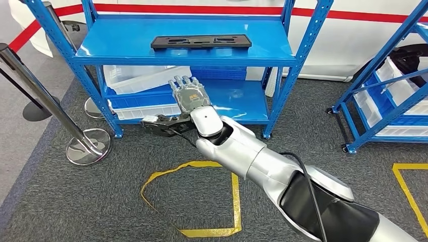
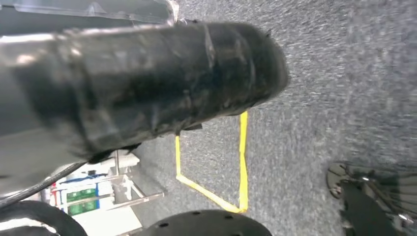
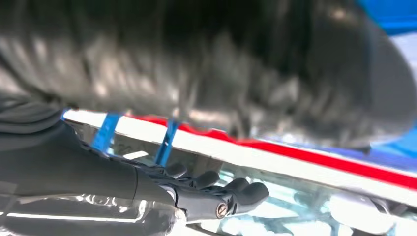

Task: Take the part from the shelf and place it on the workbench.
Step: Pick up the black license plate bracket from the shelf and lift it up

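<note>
Part, a flat black tray-like piece, lies on the top blue shelf, near its front edge, untouched. Right hand is raised in front of the shelf below that level, fingers straight, slightly spread, holding nothing. Left hand: cannot tell. Reach step, I judge; next the hand must rise and go far, over the front edge. Uprights left and right leave wide room; stanchion stands off left.

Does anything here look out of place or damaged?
Yes. The yellow floor tape has peeled loose on its left side and curls across the carpet instead of lying straight. The black part lies flat on the top shelf.
</note>
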### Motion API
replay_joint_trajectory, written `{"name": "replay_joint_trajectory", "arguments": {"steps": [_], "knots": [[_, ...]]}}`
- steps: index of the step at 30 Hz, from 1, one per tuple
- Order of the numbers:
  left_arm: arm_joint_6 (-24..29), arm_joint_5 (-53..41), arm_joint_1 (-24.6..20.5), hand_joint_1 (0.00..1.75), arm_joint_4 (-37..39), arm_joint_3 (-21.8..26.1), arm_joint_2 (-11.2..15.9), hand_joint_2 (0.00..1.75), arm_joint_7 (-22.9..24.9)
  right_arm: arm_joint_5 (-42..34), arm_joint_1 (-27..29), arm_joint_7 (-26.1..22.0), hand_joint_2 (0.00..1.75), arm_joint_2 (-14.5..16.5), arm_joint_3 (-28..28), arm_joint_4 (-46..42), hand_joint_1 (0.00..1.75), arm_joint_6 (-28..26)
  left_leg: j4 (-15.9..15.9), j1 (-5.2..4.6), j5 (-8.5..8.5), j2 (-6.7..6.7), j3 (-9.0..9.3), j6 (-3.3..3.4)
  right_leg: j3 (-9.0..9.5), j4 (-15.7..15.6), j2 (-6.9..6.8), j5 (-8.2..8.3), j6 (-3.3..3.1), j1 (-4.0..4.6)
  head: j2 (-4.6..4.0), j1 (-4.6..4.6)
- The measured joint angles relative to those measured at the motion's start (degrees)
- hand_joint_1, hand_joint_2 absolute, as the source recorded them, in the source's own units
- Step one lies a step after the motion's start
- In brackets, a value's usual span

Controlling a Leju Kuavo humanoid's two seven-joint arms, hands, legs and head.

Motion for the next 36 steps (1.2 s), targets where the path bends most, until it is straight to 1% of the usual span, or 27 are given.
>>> {"name": "replay_joint_trajectory", "arguments": {"steps": [1, 2, 4, 6, 7, 9, 10, 11, 12, 14, 16, 17, 18, 20, 21, 22, 24, 25, 26, 27, 29, 30, 31, 32, 33, 35, 36], "knots": [[0.03, -0.02, -0.07, 0.00, 0.00, 0.01, -0.05, 0.00, 0.01, 0.02, -0.06, 0.03, 0.00, -0.05, 0.02, -0.11, 0.00, 0.04, -0.11, -0.01, -0.28, 0.00, 0.22, -0.32, 0.95, -2.27, -0.02, 0.68, -0.40, 0.22, 0.00, -0.03], [0.07, -0.04, -0.14, 0.00, 0.00, 0.02, -0.10, 0.00, 0.00, 0.03, -0.08, 0.04, 0.00, -0.13, 0.04, -0.20, 0.00, 0.08, -0.04, -0.04, -0.39, 0.00, 0.38, -0.67, 1.40, -3.36, -0.02, 0.58, -0.79, 0.41, 0.00, -0.07], [0.15, -0.03, -0.22, 0.00, 0.00, 0.04, -0.13, 0.00, -0.02, 0.04, -0.06, 0.10, 0.00, -0.21, 0.09, -0.36, 0.00, 0.13, 0.00, -0.05, -0.71, 0.04, 0.78, -1.43, 2.24, -4.02, 0.01, 0.33, -1.51, 0.40, 0.00, -0.08], [0.15, -0.03, -0.21, 0.00, 0.00, 0.06, -0.14, 0.00, -0.08, 0.08, -0.09, 0.16, 0.00, -0.25, 0.10, -0.52, 0.00, 0.13, 1.96, 0.04, -1.60, 0.13, 0.27, -1.99, 3.38, -4.50, 0.11, 0.01, -2.16, 0.13, 0.00, -0.18], [0.15, -0.04, -0.23, 0.00, 0.00, 0.07, -0.16, 0.00, -0.13, 0.11, -0.11, 0.18, 0.00, -0.25, 0.10, -0.65, 0.00, 0.13, 4.54, 0.10, -2.48, 0.17, -1.14, -2.14, 3.94, -4.65, 0.14, -0.17, -2.41, 0.02, 0.00, -0.22], [0.17, -0.10, -0.24, 0.00, 0.00, 0.10, -0.19, 0.00, -0.19, 0.14, -0.01, 0.18, 0.00, -0.25, 0.13, -0.84, 0.00, 0.17, 11.60, 0.10, -4.58, 0.18, -5.58, -2.34, 4.76, -4.68, 0.16, -0.85, -2.73, 0.08, 0.00, -0.30], [0.23, -0.16, -0.19, 0.00, 0.00, 0.11, -0.18, 0.00, -0.19, 0.15, 0.13, 0.18, 0.00, -0.26, 0.15, -0.87, 0.00, 0.19, 14.21, 0.11, -5.18, 0.19, -7.72, -2.37, 5.20, -4.66, 0.19, -1.26, -2.75, 0.11, 0.00, -0.27], [0.33, -0.25, -0.09, 0.00, 0.00, 0.12, -0.14, 0.00, -0.17, 0.18, 0.27, 0.18, 0.00, -0.27, 0.17, -0.89, 0.00, 0.21, 15.11, 0.10, -4.96, 0.19, -9.12, -2.38, 5.76, -4.62, 0.24, -1.71, -2.72, 0.13, 0.00, -0.29], [0.47, -0.37, 0.03, 0.00, 0.00, 0.12, -0.10, 0.00, -0.16, 0.23, 0.37, 0.18, 0.00, -0.28, 0.19, -0.89, 0.00, 0.22, 13.93, 0.10, -3.60, 0.20, -9.54, -2.36, 6.42, -4.56, 0.29, -2.22, -2.67, 0.13, 0.00, -0.29], [0.72, -0.60, 0.25, 0.00, 0.00, 0.12, 0.05, 0.00, -0.11, 0.38, 0.43, 0.18, 0.00, -0.34, 0.22, -0.93, 0.00, 0.24, 7.05, 0.09, 2.05, 0.28, -8.33, -2.13, 7.77, -4.44, 0.36, -3.39, -2.39, 0.11, 0.00, -0.33], [0.84, -0.68, 0.26, 0.00, 0.01, 0.13, 0.13, 0.00, -0.10, 0.51, 0.43, 0.18, 0.00, -0.45, 0.23, -1.03, 0.00, 0.40, 1.33, -0.20, 5.63, 0.41, -7.04, -1.68, 8.24, -4.23, 0.44, -4.33, -1.86, 0.23, 0.00, -0.47], [0.89, -0.69, 0.23, 0.00, 0.02, 0.13, 0.13, 0.00, -0.11, 0.56, 0.50, 0.18, 0.00, -0.52, 0.25, -1.09, 0.00, 0.49, 0.30, -0.35, 6.02, 0.41, -6.88, -1.36, 8.15, -4.16, 0.45, -4.68, -1.56, 0.29, 0.00, -0.50], [0.93, -0.69, 0.18, 0.00, 0.03, 0.14, 0.13, 0.00, -0.13, 0.58, 0.53, 0.18, 0.00, -0.56, 0.26, -1.15, 0.00, 0.57, 0.20, -0.47, 5.56, 0.37, -6.77, -1.08, 8.10, -4.11, 0.45, -4.93, -1.26, 0.34, 0.00, -0.51], [0.98, -0.69, 0.23, 0.00, 0.04, 0.14, 0.12, 0.00, -0.09, 0.63, 0.53, 0.18, 0.00, -0.62, 0.27, -1.27, 0.00, 0.60, 0.00, -0.28, 5.45, 0.31, -6.28, -0.45, 8.10, -3.71, 0.33, -5.71, -0.61, 0.31, 0.00, -0.43], [0.98, -0.69, 0.25, 0.00, 0.04, 0.14, 0.13, 0.00, -0.08, 0.65, 0.41, 0.18, 0.00, -0.64, 0.27, -1.33, 0.00, 0.59, -0.16, -0.17, 5.27, 0.33, -5.92, -0.15, 7.60, -2.46, 0.26, -6.45, -0.31, 0.28, 0.00, -0.41], [0.98, -0.71, 0.21, 0.00, 0.04, 0.14, 0.13, 0.00, -0.06, 0.67, 0.31, 0.18, 0.00, -0.68, 0.27, -1.38, 0.00, 0.58, -0.32, -0.07, 5.06, 0.35, -5.51, 0.17, 6.38, -0.01, 0.20, -7.58, -0.03, 0.21, 0.00, -0.37], [0.99, -0.72, 0.09, 0.00, 0.04, 0.14, 0.15, 0.00, -0.11, 0.68, 0.40, 0.18, 0.00, -0.84, 0.31, -1.39, 0.00, 0.60, -0.37, -0.07, 4.48, 0.30, -4.91, 0.61, 2.04, 7.41, 0.13, -10.10, 0.24, -0.01, 0.00, -0.33], [1.00, -0.72, 0.07, 0.00, 0.04, 0.14, 0.16, 0.00, -0.14, 0.69, 0.61, 0.19, 0.00, -0.97, 0.34, -1.38, 0.00, 0.61, -0.37, -0.07, 4.15, 0.23, -4.56, 0.67, -0.11, 10.47, 0.13, -10.54, 0.32, -0.11, 0.00, -0.32], [0.99, -0.71, 0.09, 0.00, 0.04, 0.14, 0.16, 0.00, -0.17, 0.69, 0.82, 0.21, 0.00, -1.13, 0.40, -1.38, 0.00, 0.63, -0.35, -0.06, 3.77, 0.14, -4.10, 0.63, -1.48, 11.72, 0.12, -9.83, 0.36, -0.21, 0.00, -0.32], [0.98, -0.69, 0.14, 0.00, 0.05, 0.14, 0.16, 0.00, -0.18, 0.69, 0.93, 0.27, 0.00, -1.26, 0.44, -1.39, 0.00, 0.63, -0.31, -0.06, 3.35, 0.06, -3.52, 0.53, -1.80, 10.76, 0.12, -7.90, 0.34, -0.28, 0.00, -0.31], [0.97, -0.68, 0.21, 0.00, 0.06, 0.14, 0.15, 0.00, -0.15, 0.72, 0.77, 0.49, 0.00, -1.43, 0.49, -1.49, 0.00, 0.63, -0.28, -0.04, 2.46, -0.03, -2.31, 0.21, 0.02, 4.07, 0.13, -2.36, 0.01, -0.32, 0.00, -0.31], [0.97, -0.69, 0.14, 0.00, 0.06, 0.14, 0.15, 0.00, -0.13, 0.73, 0.56, 0.60, 0.00, -1.48, 0.49, -1.58, 0.00, 0.65, -0.22, -0.12, 2.10, -0.06, -1.89, -0.02, 1.22, 0.75, 0.14, -0.44, -0.23, -0.17, 0.00, -0.37], [0.97, -0.71, 0.06, 0.00, 0.05, 0.14, 0.15, 0.00, -0.13, 0.75, 0.37, 0.67, 0.00, -1.51, 0.49, -1.69, 0.00, 0.69, -0.22, -0.19, 1.87, -0.08, -1.71, -0.28, 2.24, -1.78, 0.14, 0.29, -0.48, -0.03, 0.00, -0.41], [0.97, -0.71, -0.03, 0.00, 0.05, 0.14, 0.15, 0.00, -0.14, 0.76, 0.24, 0.71, 0.00, -1.55, 0.50, -1.81, 0.00, 0.75, -0.27, -0.22, 1.78, -0.09, -1.70, -0.55, 2.79, -3.00, 0.17, 0.16, -0.69, 0.17, 0.00, -0.48], [0.98, -0.72, -0.12, 0.00, 0.04, 0.14, 0.15, 0.00, -0.15, 0.79, 0.13, 0.74, 0.00, -1.58, 0.50, -1.90, 0.00, 0.81, -0.35, -0.27, 1.75, -0.08, -1.70, -0.85, 3.10, -3.54, 0.21, -0.21, -0.85, 0.34, 0.00, -0.50], [0.99, -0.72, -0.15, 0.00, 0.05, 0.14, 0.17, 0.00, -0.16, 0.90, 0.03, 0.84, 0.00, -1.63, 0.51, -2.13, 0.00, 0.84, -0.20, -0.13, 1.37, 0.03, -1.80, -1.44, 3.62, -4.28, 0.34, -0.40, -1.28, 0.13, 0.00, -0.50], [0.99, -0.72, -0.14, 0.00, 0.06, 0.14, 0.19, 0.00, -0.17, 0.98, -0.08, 0.88, 0.00, -1.66, 0.51, -2.22, 0.00, 0.82, 0.91, -0.08, 0.70, 0.08, -2.27, -1.72, 3.93, -4.58, 0.37, -0.41, -1.54, -0.05, 0.00, -0.54]]}}
